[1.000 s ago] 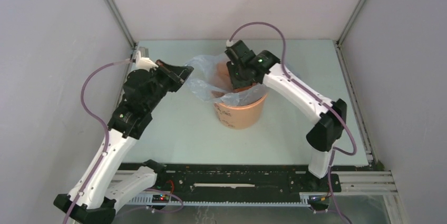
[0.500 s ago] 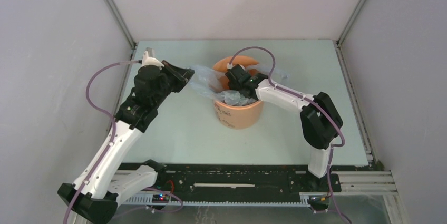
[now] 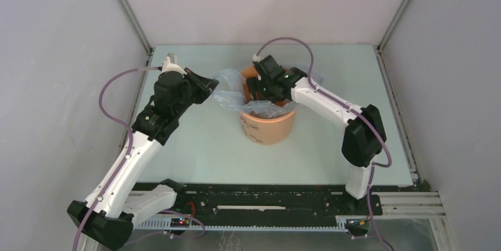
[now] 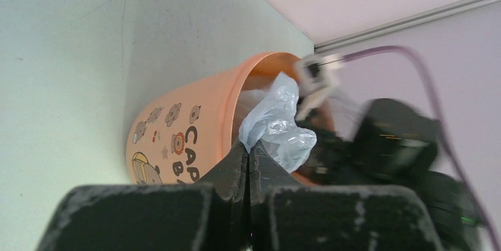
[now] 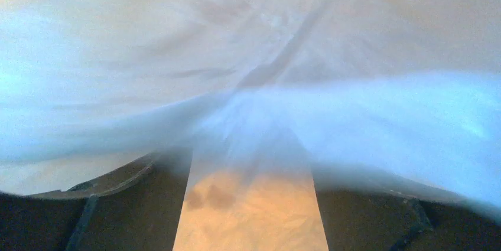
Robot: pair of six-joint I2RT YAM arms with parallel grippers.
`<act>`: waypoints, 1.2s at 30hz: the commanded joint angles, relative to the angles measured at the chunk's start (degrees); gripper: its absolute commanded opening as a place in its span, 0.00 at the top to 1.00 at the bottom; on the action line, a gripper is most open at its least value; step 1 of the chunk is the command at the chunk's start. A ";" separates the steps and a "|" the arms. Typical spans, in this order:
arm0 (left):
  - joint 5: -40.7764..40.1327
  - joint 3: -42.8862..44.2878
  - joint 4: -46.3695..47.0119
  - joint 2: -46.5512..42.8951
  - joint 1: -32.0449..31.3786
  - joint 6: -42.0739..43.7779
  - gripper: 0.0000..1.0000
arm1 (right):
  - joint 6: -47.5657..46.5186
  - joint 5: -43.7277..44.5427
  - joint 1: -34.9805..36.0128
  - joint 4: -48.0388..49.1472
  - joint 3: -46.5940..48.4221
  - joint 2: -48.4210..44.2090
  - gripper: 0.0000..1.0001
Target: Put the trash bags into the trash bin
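The bag (image 3: 229,93) is thin, pale blue and crinkly. We see it partly in the bin (image 3: 269,126) at frame centre, spilling over the left rim. Our left gripper (image 3: 208,84) pinches its edge tight. Our right gripper (image 3: 257,90) sits inside the bin, fingers apart. Bare table (image 3: 195,144) lies all round.

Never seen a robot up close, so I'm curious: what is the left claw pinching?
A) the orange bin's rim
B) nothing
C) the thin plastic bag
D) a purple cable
C: the left wrist view shows the left claw shut on the plastic bag beside the orange bin.
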 commanded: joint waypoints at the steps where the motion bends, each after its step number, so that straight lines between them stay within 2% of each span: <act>1: 1.10 0.20 0.33 -1.25 0.46 1.97 1.00 | 0.41 -1.64 0.26 -12.40 13.97 -8.98 0.17; 7: 1.12 -1.08 1.37 -2.83 0.65 1.65 1.00 | 3.07 -7.66 -0.16 -20.10 20.61 -12.51 0.15; 10: 2.08 -0.90 1.89 -3.22 0.82 2.46 0.99 | 3.52 -11.86 -0.37 -23.17 27.09 -15.84 0.15; 12: 2.98 -0.64 2.26 -3.38 0.83 3.39 0.93 | 3.70 -13.84 -2.29 -24.78 30.47 -18.77 0.10; 15: 5.06 -0.21 2.00 -3.40 1.06 4.78 0.78 | 3.62 -18.46 -9.80 -25.28 29.96 -24.29 0.07; 19: 6.38 2.43 -2.39 -3.36 1.13 9.22 0.46 | -1.44 -23.41 -21.64 -21.11 20.94 -31.00 0.02; 21: 5.61 4.74 -5.54 -2.92 1.58 12.71 0.27 | -1.85 -29.20 -27.83 -17.20 14.40 -33.09 0.02; 25: 9.69 10.63 -9.09 0.63 2.99 18.66 0.02 | -2.50 -42.08 -34.86 -9.81 6.07 -33.30 0.03; 28: 10.32 14.75 -12.58 3.95 3.62 22.26 0.00 | -2.82 -43.84 -35.38 -7.32 3.56 -31.83 0.03; 31: 6.09 18.02 -17.18 5.60 4.63 26.29 0.00 | -2.66 -46.64 -35.86 -3.51 1.04 -31.00 0.03; 33: 6.67 18.84 -17.35 6.07 6.21 28.99 0.00 | -2.95 -50.21 -35.94 -1.41 -0.55 -30.13 0.04; 34: 9.63 19.00 -16.57 6.80 7.25 30.38 0.00 | -2.90 -51.50 -35.95 -0.53 -1.15 -29.59 0.05; 36: 20.57 20.63 -15.53 10.43 9.57 32.09 0.00 | -2.92 -52.10 -35.96 0.18 -1.38 -28.43 0.05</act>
